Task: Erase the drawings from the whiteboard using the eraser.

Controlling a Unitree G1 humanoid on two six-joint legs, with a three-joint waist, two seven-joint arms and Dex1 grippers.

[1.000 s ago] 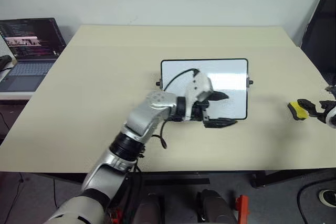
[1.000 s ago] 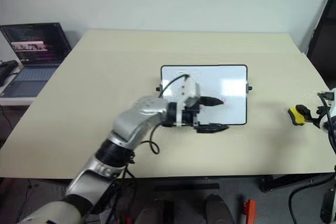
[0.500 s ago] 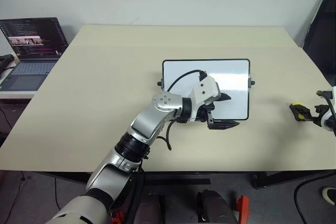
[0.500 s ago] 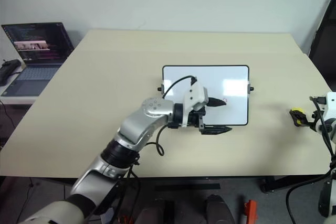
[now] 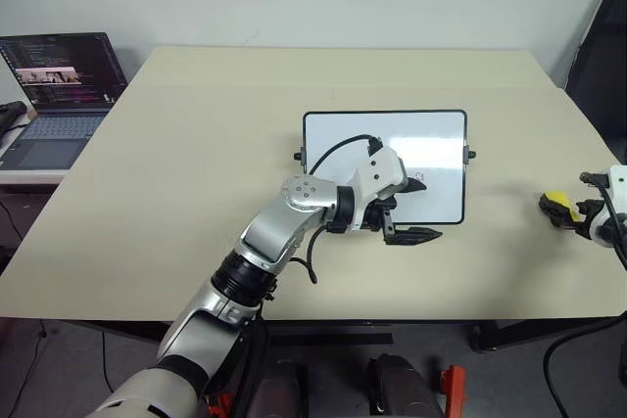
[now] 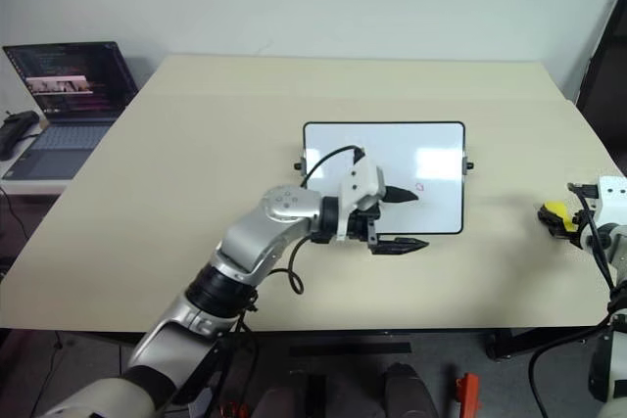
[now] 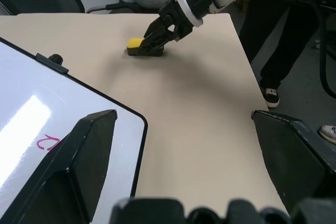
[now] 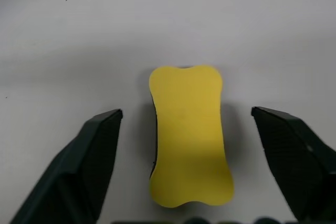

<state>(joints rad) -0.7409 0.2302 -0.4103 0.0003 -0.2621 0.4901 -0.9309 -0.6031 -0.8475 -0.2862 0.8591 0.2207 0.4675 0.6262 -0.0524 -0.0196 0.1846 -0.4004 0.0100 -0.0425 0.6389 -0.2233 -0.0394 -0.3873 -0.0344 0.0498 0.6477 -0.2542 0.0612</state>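
The whiteboard (image 5: 436, 134) lies flat in the middle of the table (image 5: 196, 144). One of the drawings, a small red loop (image 5: 418, 180), sits near its right side and also shows in the left wrist view as the loop (image 7: 47, 142). My left gripper (image 5: 416, 209) hovers open over the board's lower right corner, one finger above the board and one off its front edge. The yellow eraser (image 8: 190, 135) lies on the table far to the right. My right gripper (image 8: 191, 153) is open around it, with a gap on each side. The left wrist view shows the eraser (image 7: 135, 43) under that gripper's fingers (image 7: 163, 30).
An open laptop (image 5: 59, 80) stands on a side table at the left. A person's dark legs and a shoe (image 7: 270, 95) are beside the table's right edge. The eraser lies close to that edge.
My right gripper has sunk lower over the eraser and now straddles it. The left arm has stayed over the board. The head view shifted slightly.
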